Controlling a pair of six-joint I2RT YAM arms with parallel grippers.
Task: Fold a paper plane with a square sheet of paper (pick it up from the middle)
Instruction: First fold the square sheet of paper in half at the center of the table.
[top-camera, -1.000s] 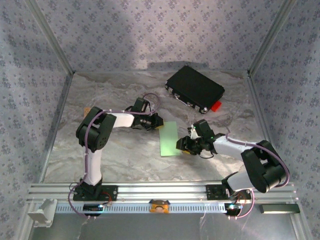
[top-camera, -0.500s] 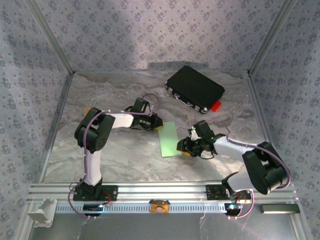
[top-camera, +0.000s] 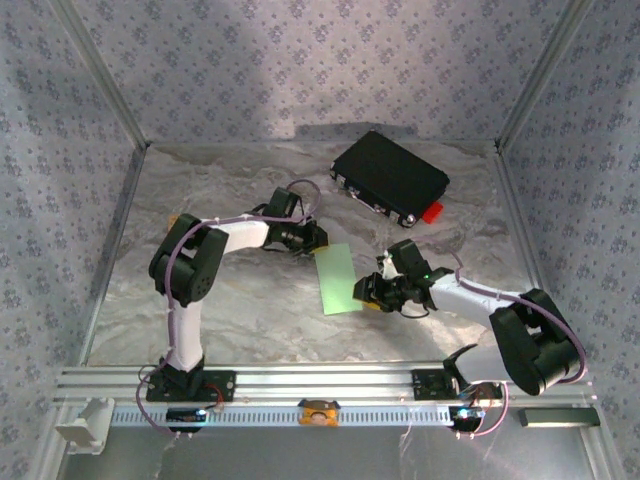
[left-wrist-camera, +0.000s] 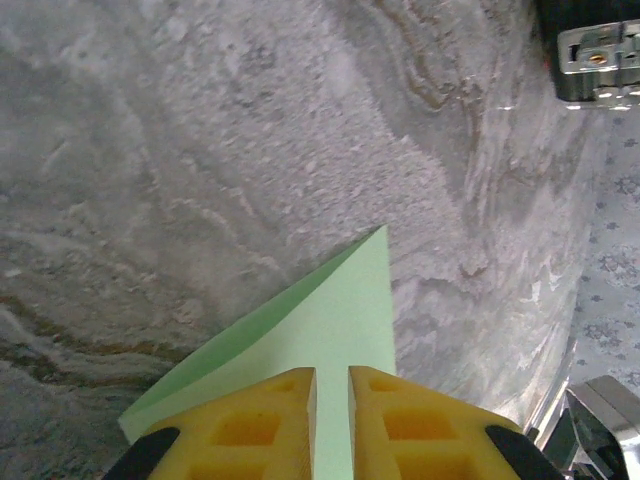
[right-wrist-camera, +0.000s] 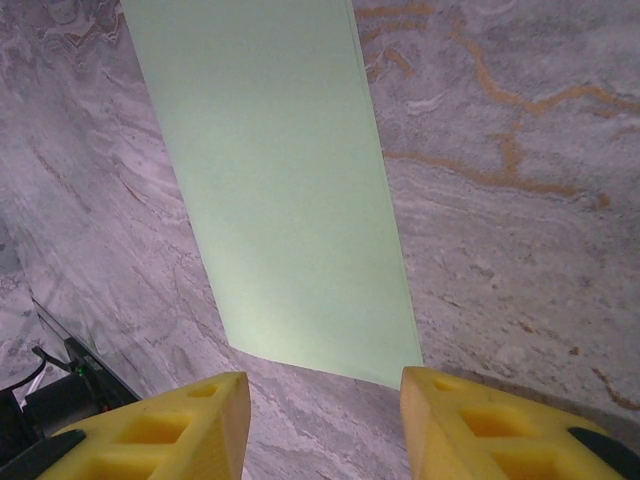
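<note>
The square sheet of paper (top-camera: 337, 280) is pale green and narrow, lying on the marbled table between the two arms. My left gripper (top-camera: 314, 242) is at its far left corner. In the left wrist view its yellow fingers (left-wrist-camera: 250, 430) are closed to a narrow slit on the sheet (left-wrist-camera: 335, 320), whose edge is raised, showing a second layer underneath. My right gripper (top-camera: 366, 292) sits at the sheet's right edge. In the right wrist view it (right-wrist-camera: 325, 420) is open wide, and the flat sheet (right-wrist-camera: 280, 180) lies just beyond its fingertips, untouched.
A black rectangular case (top-camera: 390, 177) lies at the back right with a small red tab (top-camera: 432, 212) at its near corner. Its metal latch (left-wrist-camera: 597, 55) shows in the left wrist view. Patterned walls and metal rails enclose the table.
The left gripper has risen slightly at the sheet's far corner, and the sheet has turned a little. The right gripper has barely moved.
</note>
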